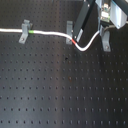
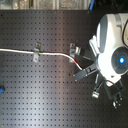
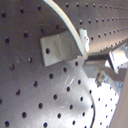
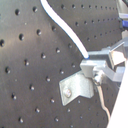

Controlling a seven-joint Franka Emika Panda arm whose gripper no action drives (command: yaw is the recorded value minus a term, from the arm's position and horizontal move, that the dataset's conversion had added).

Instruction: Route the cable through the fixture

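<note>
The cable (image 1: 47, 33) ran in from the first exterior view's left edge across the black perforated board (image 1: 55, 90). It passed the left clip (image 1: 24, 31), with its green band (image 1: 32, 31) just to that clip's right, then continued to the middle clip (image 1: 70, 31). Past that clip it dipped toward the near side, showed its red band (image 1: 74, 42), and curved back up to the right toward the gripper (image 1: 105, 25). The right clip (image 1: 106, 42) stood just beside the end of that curve, under the gripper.

In the second exterior view the same white line crossed from the left, past the left clip (image 2: 36, 52) and the middle clip (image 2: 74, 50), and sloped down to where the black arm parts met it; the large white robot arm (image 2: 110, 47) filled that view's right side. The third clip was hidden there.

In the first wrist view the cable (image 3: 62, 17) ran into the gripper's metal fingertips, above a grey clip (image 3: 57, 47). In the second wrist view the cable (image 4: 62, 27) came down to a metal fingertip (image 4: 95, 65) and ended there (clamped on the cord, as far as the picture showed), with a clip (image 4: 77, 90) just beside it. A small blue object (image 2: 2, 90) lay at the second exterior view's left edge.
</note>
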